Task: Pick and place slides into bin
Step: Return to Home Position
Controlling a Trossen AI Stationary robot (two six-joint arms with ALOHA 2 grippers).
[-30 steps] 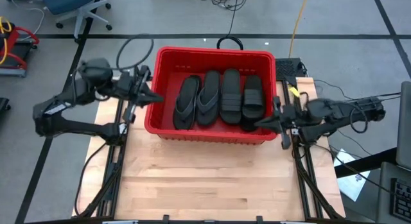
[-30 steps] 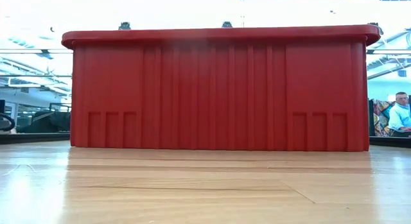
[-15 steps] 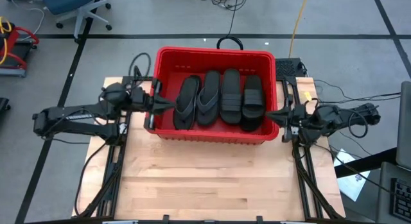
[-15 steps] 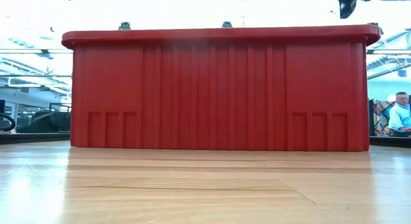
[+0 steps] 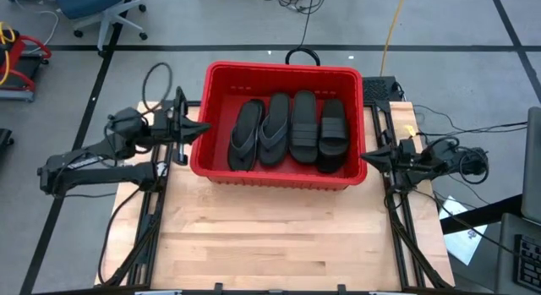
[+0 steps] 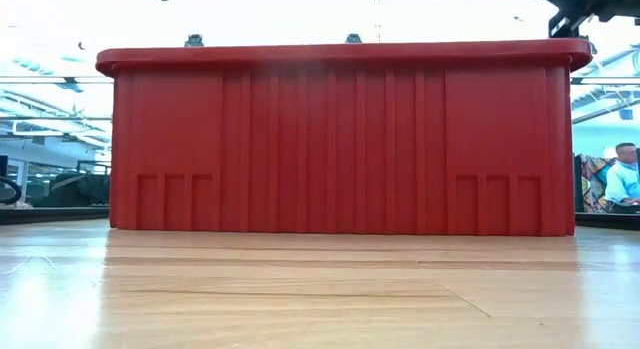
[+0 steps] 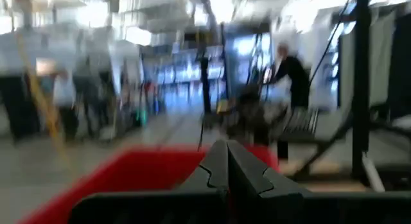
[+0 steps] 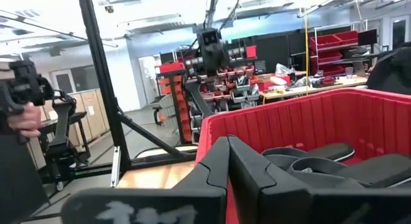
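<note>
The red bin [image 5: 283, 75] stands on the far half of the wooden table; its near wall fills the low view [image 6: 340, 139]. Several black sandals lie side by side inside it: two flip-flops [image 5: 258, 133] on the left and ribbed-strap slides [image 5: 319, 126] on the right. The right wrist view also shows them [image 8: 321, 161]. My left gripper [image 5: 204, 128] is shut and empty just outside the bin's left wall. My right gripper [image 5: 364, 156] is shut and empty just outside the bin's right wall. Both point toward the bin.
Bare wooden tabletop [image 5: 279, 236] stretches from the bin to the near edge. A black cable loop [image 5: 302, 54] lies behind the bin's far wall. A person [image 6: 625, 174] shows beyond the table's right side, and others show blurred in the left wrist view [image 7: 292, 70].
My left gripper first reached over the bin's left rim, then drew back toward the table's left edge. My right gripper has drawn back from over the bin's right rim toward the table's right edge. The sandals have stayed where they were.
</note>
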